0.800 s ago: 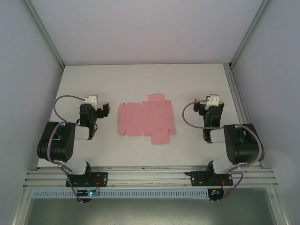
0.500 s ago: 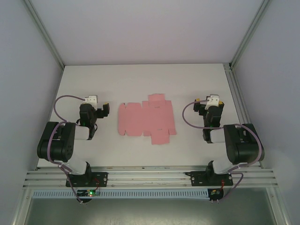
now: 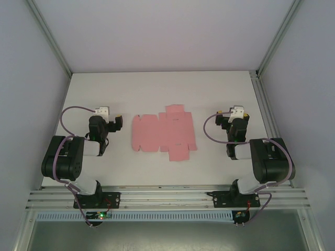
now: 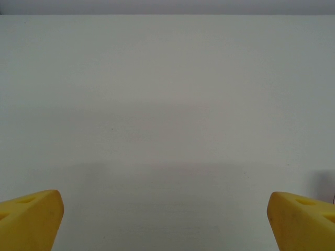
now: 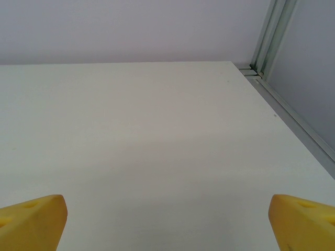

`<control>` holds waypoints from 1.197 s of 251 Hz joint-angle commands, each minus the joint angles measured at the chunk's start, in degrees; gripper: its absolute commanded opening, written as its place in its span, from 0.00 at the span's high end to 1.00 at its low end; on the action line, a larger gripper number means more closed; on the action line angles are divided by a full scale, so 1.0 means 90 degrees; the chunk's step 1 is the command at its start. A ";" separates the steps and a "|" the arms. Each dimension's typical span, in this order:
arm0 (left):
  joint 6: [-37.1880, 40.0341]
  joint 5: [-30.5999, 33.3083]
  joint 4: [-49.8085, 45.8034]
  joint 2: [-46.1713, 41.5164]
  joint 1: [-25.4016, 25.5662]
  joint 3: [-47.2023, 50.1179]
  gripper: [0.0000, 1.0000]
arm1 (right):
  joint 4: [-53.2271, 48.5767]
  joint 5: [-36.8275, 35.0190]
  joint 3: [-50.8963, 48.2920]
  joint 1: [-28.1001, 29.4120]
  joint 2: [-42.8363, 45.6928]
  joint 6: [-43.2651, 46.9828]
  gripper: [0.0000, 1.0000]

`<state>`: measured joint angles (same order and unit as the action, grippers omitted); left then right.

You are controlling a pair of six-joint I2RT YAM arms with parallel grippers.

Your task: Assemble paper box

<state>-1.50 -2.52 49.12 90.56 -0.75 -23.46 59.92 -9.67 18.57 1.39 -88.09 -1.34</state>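
Paper box [image 3: 162, 133]: flat pink sheet on table [image 3: 157, 89], between left gripper [image 3: 117, 122] and right gripper [image 3: 223, 116]; both spread wide, empty.

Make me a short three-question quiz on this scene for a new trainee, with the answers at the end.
1. True or false: the paper box is a flat, unfolded sheet on the table.
2. Where does it lie? A) between the left gripper and the right gripper; B) held by one gripper; C) at the table's far edge.
3. How do both grippers' jaws stand?
Key: 1 true; 2 A; 3 open, holding nothing.
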 commanded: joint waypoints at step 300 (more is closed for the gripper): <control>-0.2699 -0.2916 -0.6963 -0.1376 0.0123 -0.2288 0.00 | -0.8206 0.3033 0.2467 0.1476 0.1960 -0.2979 0.10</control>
<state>-23.42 -23.31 -9.52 77.23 -0.62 -44.95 -7.49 9.37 42.13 13.80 -68.64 -22.74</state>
